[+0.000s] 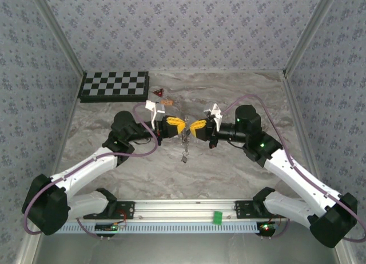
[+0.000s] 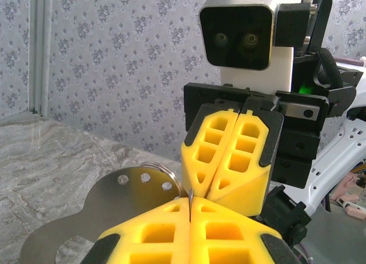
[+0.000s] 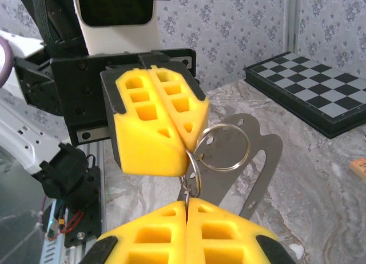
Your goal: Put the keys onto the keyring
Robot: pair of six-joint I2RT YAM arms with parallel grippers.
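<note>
- Top view: the left tool and right tool are meeting tip to tip over the middle of the grey marbled bench. Both pairs of yellow fingers are pressing together.
- A thin bunch of tiny keys is dangling under that meeting point. Its long axis is running towards the near edge here, which I judge as hanging straight down. Heads and blades are too small to sort.
- A small red triangle and a small orange piece are lying apart, behind the tools.
- Left wrist view: the left tool is pinching a thin metal edge in its seam. The silvery wire keyring is arcing out just left of it, in front of a flat silvery plate with holes.
- Right wrist view: the keyring is facing the camera almost flat-on, with its rim at the left tool's tips. A smaller silvery loop, linked to it, is running down into the right tool's closed seam.
- Judgement: this is a threading step on the ring. It is probably going best with one tool holding steady and the other making small twists. Pulling the tools apart risks the thin wire slipping out.
</note>
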